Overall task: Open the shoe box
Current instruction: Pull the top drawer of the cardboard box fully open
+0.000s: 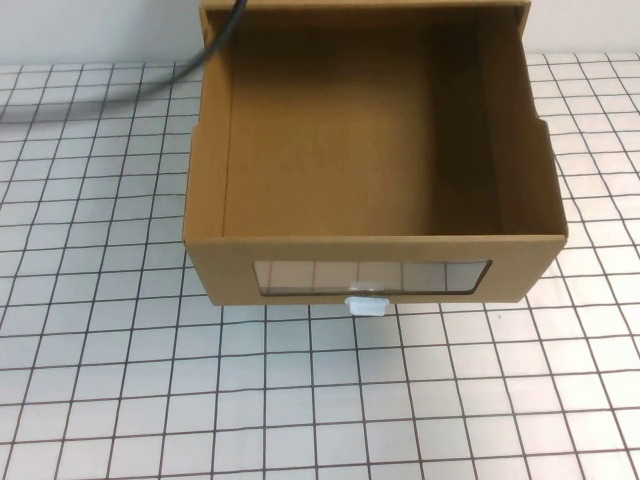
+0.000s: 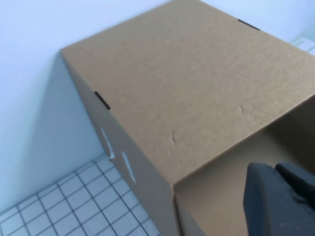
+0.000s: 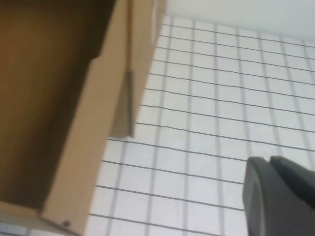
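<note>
1. The shoe box (image 1: 370, 250) stands on the gridded worktop (image 1: 100, 400) with its top open, so its brown inner walls and floor show from above.
2. Its front wall has a clear window (image 1: 372, 276). A small white tab (image 1: 366, 304) sits under the window's middle, at the wall's lower edge.
3. A black cable (image 1: 222, 38) crosses the box's far left corner.
4. The left pincer (image 2: 275, 169) hangs above the box, and its dark fingers lie together with no gap showing.
5. Under and ahead of the left pincer, a broad flat cardboard panel (image 2: 197, 88) ends at a straight edge. The open hollow of the box begins right below the fingertips.
6. The left pincer touches no cardboard that can be seen.
7. The right pincer (image 3: 269, 160) is closed on nothing and hovers over bare worktop squares (image 3: 211, 123).
8. The box's outer side wall (image 3: 74, 123) rises off to one side of the right pincer, near it but apart from it, with part of the inside in view beyond the rim.
</note>
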Robot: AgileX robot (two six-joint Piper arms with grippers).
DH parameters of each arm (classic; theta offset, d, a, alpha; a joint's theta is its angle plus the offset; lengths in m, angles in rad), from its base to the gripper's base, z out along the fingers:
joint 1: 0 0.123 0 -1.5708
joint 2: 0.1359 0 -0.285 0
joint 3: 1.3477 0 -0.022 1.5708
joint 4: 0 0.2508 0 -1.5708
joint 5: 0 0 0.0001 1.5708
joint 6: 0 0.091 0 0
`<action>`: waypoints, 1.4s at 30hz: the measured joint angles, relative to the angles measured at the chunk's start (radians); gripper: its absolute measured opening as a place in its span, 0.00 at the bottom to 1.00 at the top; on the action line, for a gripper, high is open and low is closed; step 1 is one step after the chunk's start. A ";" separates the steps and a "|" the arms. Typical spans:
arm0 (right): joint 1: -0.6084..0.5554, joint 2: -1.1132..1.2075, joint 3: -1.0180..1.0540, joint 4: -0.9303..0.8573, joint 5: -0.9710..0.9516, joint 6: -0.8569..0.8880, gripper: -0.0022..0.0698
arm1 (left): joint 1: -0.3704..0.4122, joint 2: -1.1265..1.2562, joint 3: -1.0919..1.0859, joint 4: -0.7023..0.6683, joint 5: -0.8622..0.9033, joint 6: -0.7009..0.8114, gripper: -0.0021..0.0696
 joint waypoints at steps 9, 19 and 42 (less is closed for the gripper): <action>0.000 -0.168 0.308 0.098 -0.366 -0.008 0.01 | 0.000 -0.554 0.880 -0.019 -0.645 0.033 0.02; 0.000 -0.213 0.436 0.172 -0.526 -0.008 0.01 | 0.000 -1.068 1.551 -0.036 -0.979 0.014 0.02; 0.000 -0.213 0.442 0.174 -0.561 -0.008 0.01 | 0.000 -1.270 1.908 -0.042 -0.999 -0.014 0.02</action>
